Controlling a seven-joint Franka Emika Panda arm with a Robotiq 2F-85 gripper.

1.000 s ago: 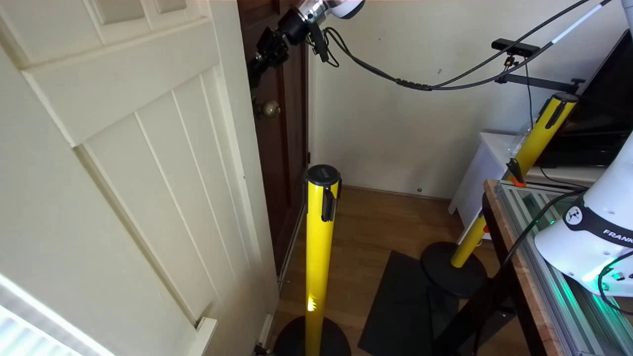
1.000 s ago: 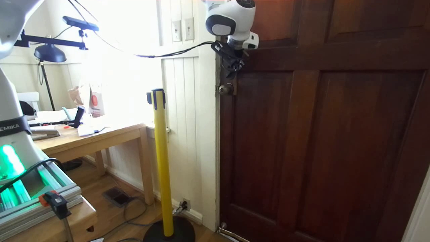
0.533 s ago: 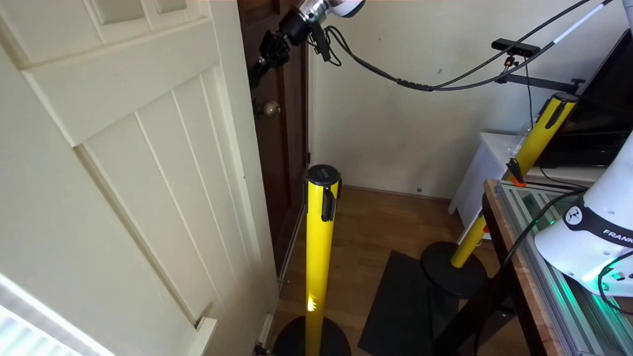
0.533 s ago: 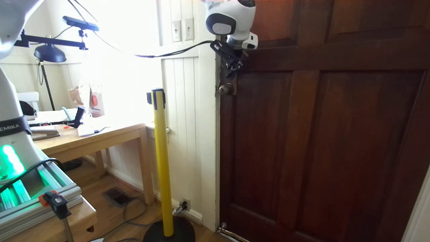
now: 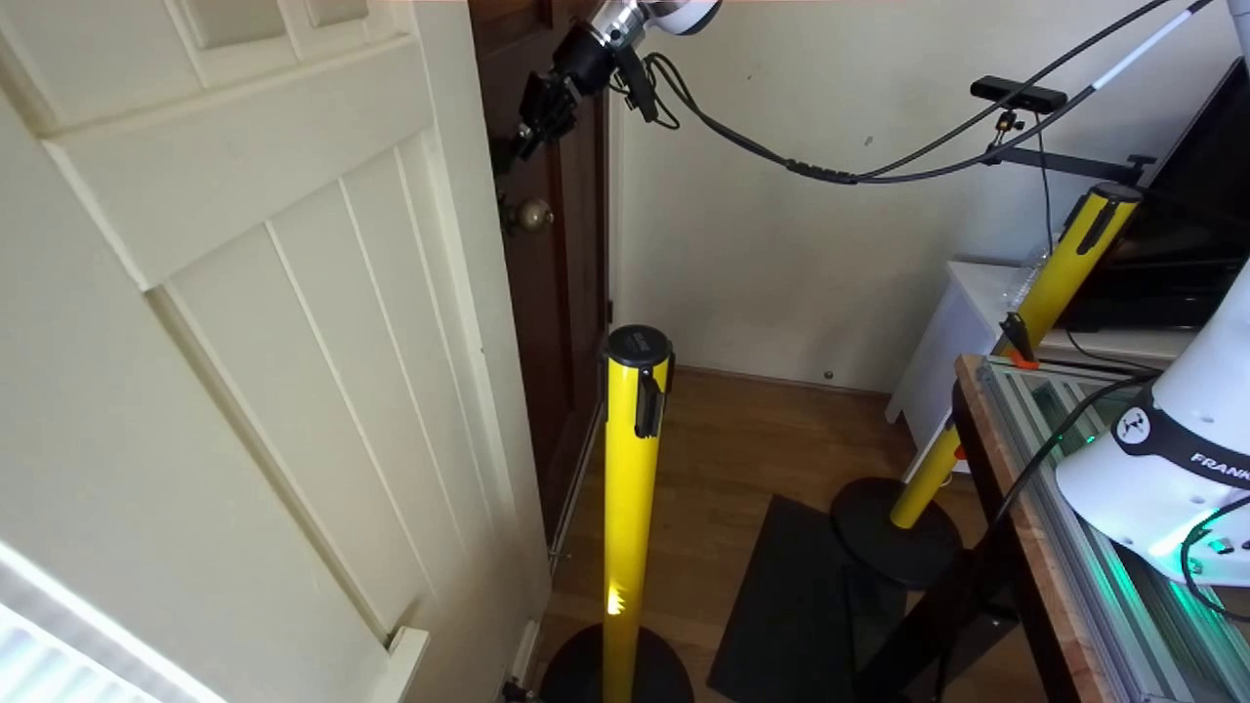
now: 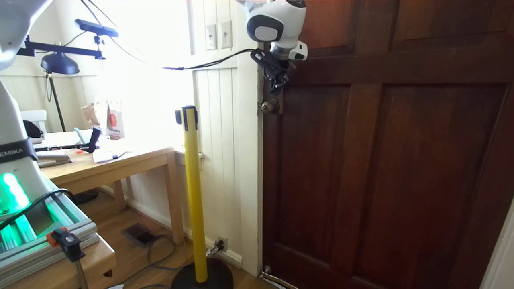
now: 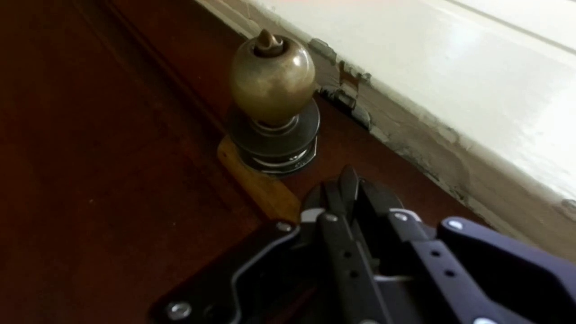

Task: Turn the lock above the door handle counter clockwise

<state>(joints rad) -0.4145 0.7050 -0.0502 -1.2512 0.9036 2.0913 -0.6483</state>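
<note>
Metal, dark and small, the thumb-turn lock (image 7: 349,179) sits at five o'clock from the brass-coloured doorknob (image 7: 273,87) in the wrist view; the tool (image 7: 350,191) pinches it, jaws close together.

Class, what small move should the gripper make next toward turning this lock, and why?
I'd likely squeeze the gripper gently before any counterclockwise twist. In the wrist view, the lock shows its small dark tip between the fingers, so they seem lined up, but whether both touch it can't be told; a firmer hold should lessen slipping.
</note>
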